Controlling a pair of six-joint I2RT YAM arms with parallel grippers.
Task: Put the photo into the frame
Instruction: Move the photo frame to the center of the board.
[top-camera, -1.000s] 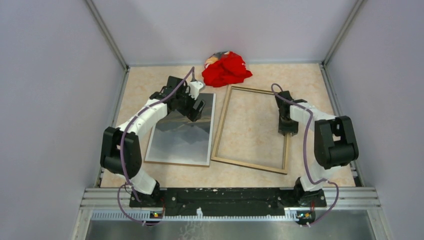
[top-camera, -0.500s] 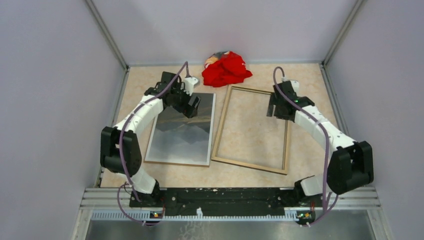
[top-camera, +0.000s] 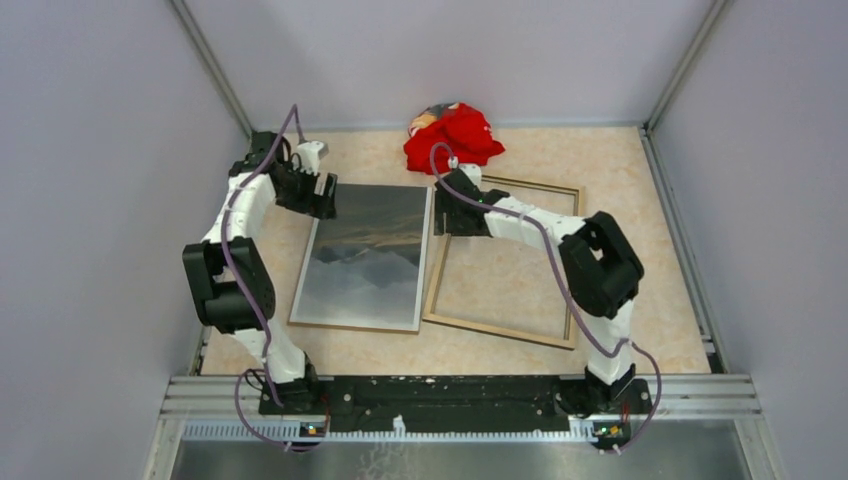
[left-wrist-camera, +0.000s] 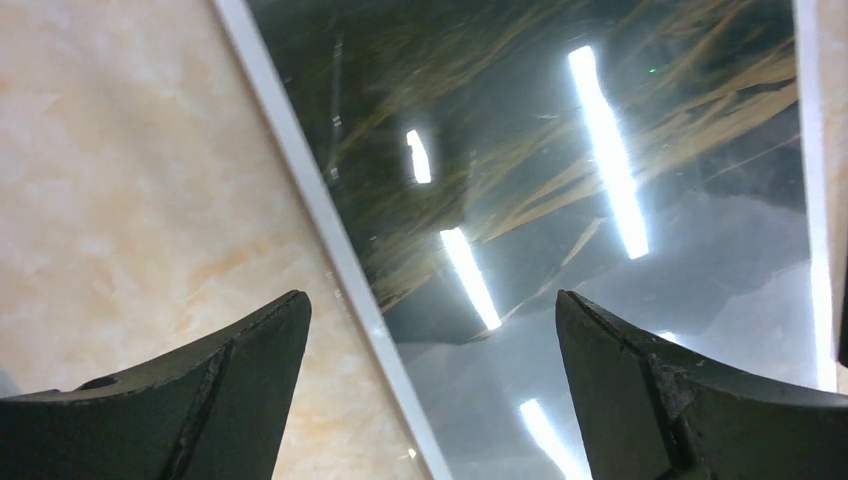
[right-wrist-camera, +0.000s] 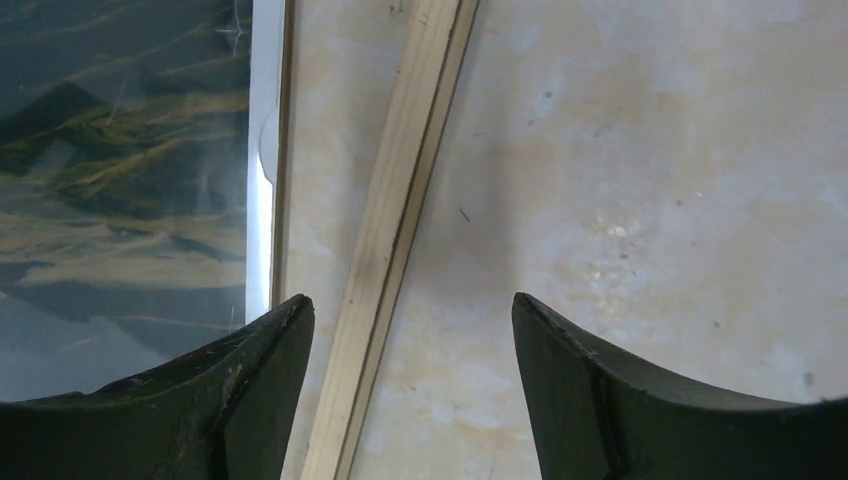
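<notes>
Photo (top-camera: 365, 260) beside frame (top-camera: 500, 332), red cloth (top-camera: 455, 140) behind, right gripper (right-wrist-camera: 410, 300) over frame

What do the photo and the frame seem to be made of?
The photo looks like a glossy paper print: bright light streaks mirror sharply on its surface. The frame seems pale bare wood, matte: faint grain shows on its upturned side, though a wood-look coating is possible.

In the top view, the frame's (top-camera: 500, 331) upper-left corner is hidden by the right arm (top-camera: 520, 220), and the photo's (top-camera: 365, 260) upper-left corner by the left gripper (top-camera: 325, 197).
</notes>
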